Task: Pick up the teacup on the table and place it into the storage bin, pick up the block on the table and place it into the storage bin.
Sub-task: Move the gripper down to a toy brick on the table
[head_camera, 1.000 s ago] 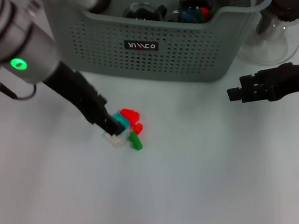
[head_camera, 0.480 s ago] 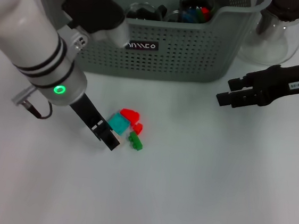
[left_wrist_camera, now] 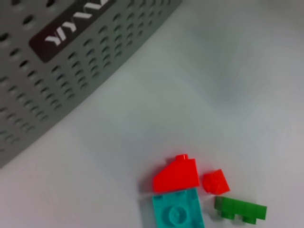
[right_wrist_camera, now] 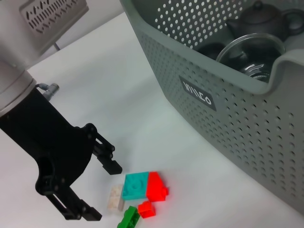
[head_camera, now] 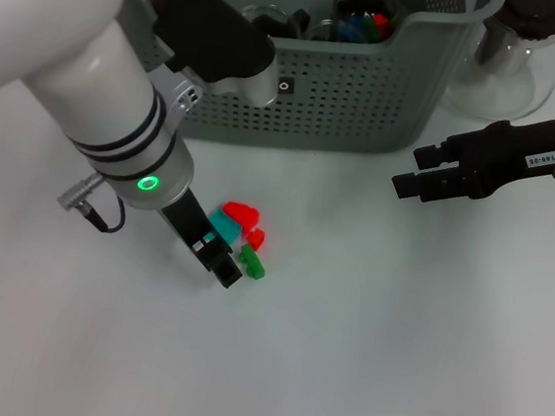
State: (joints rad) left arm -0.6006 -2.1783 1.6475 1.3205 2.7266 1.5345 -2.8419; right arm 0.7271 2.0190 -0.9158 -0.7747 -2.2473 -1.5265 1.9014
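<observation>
1. I see a plain white table (head_camera: 391, 359); the storage bin (head_camera: 367, 108) stands at its far side.
2. Since half a second ago, the left gripper (right_wrist_camera: 97, 190), fingers open and empty, has moved closer to the blocks.
3. The right gripper (head_camera: 414, 180), open, hovers right.
4. Blocks count: one teal block (right_wrist_camera: 135, 185), two red, one green, one pale, clustered centre.

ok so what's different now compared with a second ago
The left pincer shifted slightly toward the robot's right along the block cluster; its arm swung across the storage bin front, hiding most of the label. The right pincer slid left over the table. The teal block, red blocks and green block barely moved.
</observation>
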